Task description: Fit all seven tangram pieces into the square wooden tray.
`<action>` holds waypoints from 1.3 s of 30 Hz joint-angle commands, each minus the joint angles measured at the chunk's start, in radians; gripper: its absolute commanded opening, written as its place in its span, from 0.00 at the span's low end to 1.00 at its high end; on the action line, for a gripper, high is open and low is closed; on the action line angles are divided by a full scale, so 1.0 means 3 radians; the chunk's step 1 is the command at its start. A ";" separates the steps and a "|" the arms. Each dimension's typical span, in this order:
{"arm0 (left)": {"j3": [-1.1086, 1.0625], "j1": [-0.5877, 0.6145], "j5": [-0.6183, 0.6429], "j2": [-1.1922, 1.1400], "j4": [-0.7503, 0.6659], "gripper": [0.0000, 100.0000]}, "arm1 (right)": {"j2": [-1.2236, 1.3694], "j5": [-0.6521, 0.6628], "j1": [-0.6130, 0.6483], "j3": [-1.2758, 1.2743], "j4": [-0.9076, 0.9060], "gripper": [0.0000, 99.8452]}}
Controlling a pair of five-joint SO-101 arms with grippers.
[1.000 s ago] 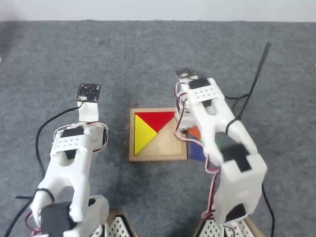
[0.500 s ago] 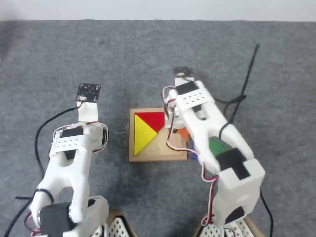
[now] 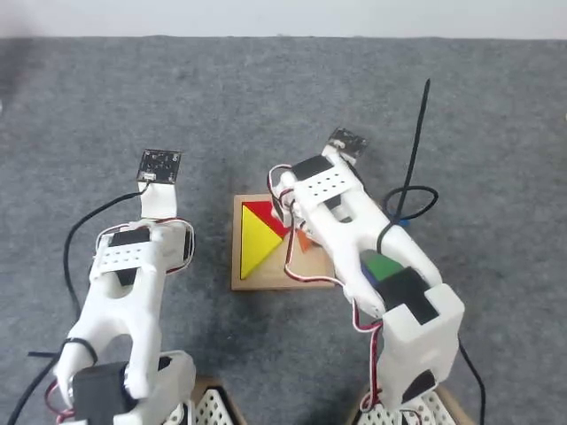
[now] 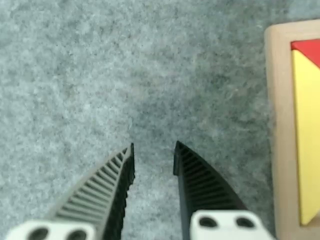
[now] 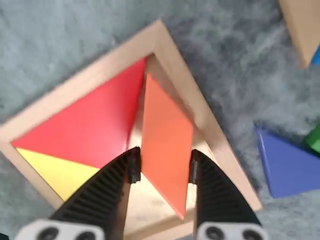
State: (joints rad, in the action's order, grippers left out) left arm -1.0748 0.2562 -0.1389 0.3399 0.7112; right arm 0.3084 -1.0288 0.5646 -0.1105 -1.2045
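The tray (image 3: 266, 284) lies on the grey carpet (image 3: 221, 106) between the 2 arms, near the middle of the high view. Inside it the red triangle (image 3: 268, 213) fills the far side and the yellow triangle (image 3: 254, 241) the side toward the left arm; the 2 meet along a slanted edge.

In the right wrist view the tray (image 5: 90, 80) sits cornerwise, with the red triangle (image 5: 85, 120) and the yellow triangle (image 5: 55, 175) flat on its floor. The orange piece (image 5: 167, 150), a parallelogram, is over the tray's bare part, 1 long edge beside the red triangle and 1 tip toward a tray corner.

The right gripper (image 5: 162, 162) is clamped on the orange piece, 1 finger on each long edge. From above, the right arm (image 3: 354, 239) reaches across the tray's far right corner, and the orange piece (image 3: 306, 239) peeks out beneath it.

Outside the tray, on the carpet, lies the blue triangle (image 5: 287, 160), with a green piece (image 5: 315, 139) just beside it.

The left gripper (image 4: 153, 150) hangs over bare carpet beside the tray (image 4: 277, 125), its fingers a little apart and holding nothing. The yellow triangle (image 4: 307, 140) shows past that rim.
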 commanded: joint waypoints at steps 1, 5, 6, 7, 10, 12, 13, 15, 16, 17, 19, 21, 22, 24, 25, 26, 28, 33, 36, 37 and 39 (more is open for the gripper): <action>0.0013 -0.0026 -0.0015 0.0020 -0.0066 0.12 | -0.0033 -0.0036 -0.0090 0.0205 0.0197 0.09; 0.0013 -0.0026 -0.0015 0.0020 -0.0066 0.12 | -0.0013 0.0041 -0.0136 0.0189 0.0182 0.17; 0.0013 -0.0026 -0.0015 0.0020 -0.0066 0.12 | -0.0013 0.0123 -0.0136 0.0184 0.0171 0.23; 0.0013 -0.0026 -0.0015 0.0020 -0.0066 0.12 | -0.0013 0.0179 -0.0136 0.0169 0.0156 0.29; 0.0013 -0.0026 -0.0015 0.0020 -0.0066 0.12 | -0.0013 0.0194 -0.0120 0.0066 0.0130 0.49; 0.0013 -0.0026 -0.0015 0.0020 -0.0066 0.12 | -0.0013 0.0194 -0.0120 0.0041 0.0130 0.59; 0.0013 -0.0026 -0.0015 0.0020 -0.0066 0.12 | -0.0013 0.0194 -0.0115 0.0041 0.0130 0.64; 0.0013 -0.0026 -0.0015 0.0020 -0.0066 0.12 | -0.0038 0.0194 -0.0115 0.0046 0.0130 0.68; 0.0013 -0.0026 -0.0015 0.0020 -0.0066 0.12 | -0.0043 0.0194 -0.0115 0.0051 0.0136 0.68; 0.0013 -0.0026 -0.0015 0.0020 -0.0066 0.12 | -0.0043 0.0194 -0.0115 0.0061 0.0136 0.68; 0.0013 -0.0026 -0.0015 0.0020 -0.0066 0.12 | -0.0033 0.0194 -0.0141 0.0118 0.0105 0.68; 0.0013 -0.0020 -0.0015 0.0020 -0.0066 0.12 | -0.0043 0.0220 -0.0248 0.0128 0.0090 0.68; 0.0013 -0.0020 -0.0015 0.0020 -0.0066 0.12 | -0.0043 0.0220 -0.0315 0.0133 0.0059 0.68; 0.0013 -0.0020 -0.0015 0.0020 -0.0066 0.12 | -0.0038 0.0220 -0.0376 0.0123 0.0018 0.68; 0.0013 -0.0020 -0.0015 0.0020 -0.0066 0.12 | -0.0038 0.0220 -0.0386 0.0118 -0.0038 0.68; 0.0013 -0.0020 -0.0015 0.0020 -0.0066 0.12 | -0.0033 0.0220 -0.0386 0.0118 -0.0136 0.68; 0.0013 -0.0020 -0.0015 0.0020 -0.0066 0.12 | -0.0013 0.0220 -0.0381 0.0118 -0.0238 0.68; 0.0013 -0.0020 -0.0015 0.0020 -0.0066 0.12 | 0.0038 0.0220 -0.0391 0.0118 -0.0228 0.68; 0.0013 -0.0020 -0.0015 0.0020 -0.0066 0.12 | 0.0161 0.0220 -0.0361 0.0133 -0.0197 0.68; 0.0013 -0.0020 -0.0015 0.0020 -0.0066 0.12 | 0.0192 0.0220 -0.0361 0.0133 -0.0197 0.68; 0.0013 -0.0020 -0.0015 0.0020 -0.0066 0.12 | 0.0258 0.0205 -0.0355 0.0138 -0.0192 0.68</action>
State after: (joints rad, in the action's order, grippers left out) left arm -1.0748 0.2562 -0.1389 0.3399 0.7112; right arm 0.3652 -0.9751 0.4511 -0.1043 -1.2582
